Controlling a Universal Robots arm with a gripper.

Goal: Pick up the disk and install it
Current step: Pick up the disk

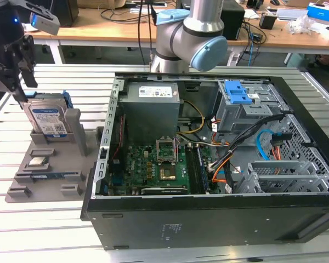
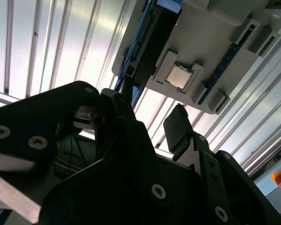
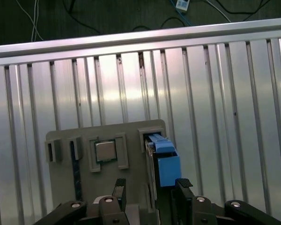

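On the slatted table [image 1: 49, 241] you have the open computer case [image 1: 208, 222] and, beside it at the exterior view's left, the grey holder [image 1: 71, 178]. The disk [image 1: 46, 118] stands upright in a slot at one end of the holder. The gripper [image 1: 22, 82] hangs just above the disk, its fingers apart and holding nothing. If you close off-centre, I think one finger may catch the blue bracket [image 3: 165, 164] and tilt the disk, or disturb the processor chip [image 1: 38, 161] nearby.

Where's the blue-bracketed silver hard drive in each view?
Exterior view: silver rectangular hard drive, blue plastic bracket, upright at the exterior view's left.
First wrist view: its blue bracket end, facing the camera.
Second wrist view: seen edge-on, dark.
Shared landmark: small square silver chip beside it.
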